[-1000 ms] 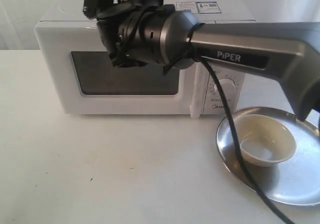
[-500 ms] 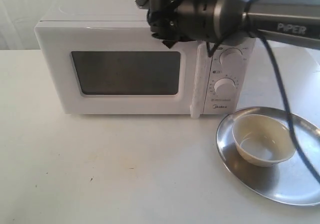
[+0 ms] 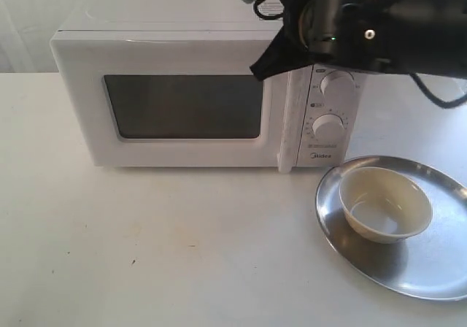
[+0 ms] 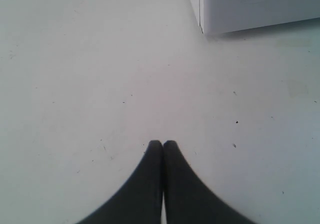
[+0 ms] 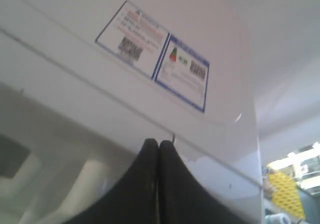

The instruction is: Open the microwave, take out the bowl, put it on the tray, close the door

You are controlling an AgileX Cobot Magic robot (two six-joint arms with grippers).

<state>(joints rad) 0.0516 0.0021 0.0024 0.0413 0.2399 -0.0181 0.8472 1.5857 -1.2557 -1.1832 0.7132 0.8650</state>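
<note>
- Toward the back of the white worktop (image 3: 168, 247): boxy white microwave (image 3: 208, 97), front turned to the exterior camera, door (image 3: 175, 152) shut flush, dark window (image 3: 186, 106) across most of that panel, tall vertical handle (image 3: 286, 122) at the panel's right edge
- Right of the handle: upper dial (image 3: 337, 82) and lower dial (image 3: 328, 125), both round and white, stacked one over the other
- At the front right, near the microwave's lower right corner: large round silver tray (image 3: 430, 268), flat on the worktop, right side cut off by the picture's edge
- Inside the tray, left of its middle: small cream-white bowl (image 3: 385, 204), upright, mouth up, resting on the metal
- High over the microwave's right end: dark right arm (image 3: 365, 20), covering the top right corner of the casing, a black wedge-shaped part overlapping the top of the handle
- From the right wrist: right claw (image 5: 158, 145) with fingertips pressed together, nothing between them, aimed at the microwave's top front edge close to two blue-framed stickers (image 5: 155, 64); touching the casing or not, impossible to tell
- From the left wrist: left claw (image 4: 162, 145) likewise closed tip to tip, empty, low over the worktop, a lower corner of the microwave well beyond it
</note>
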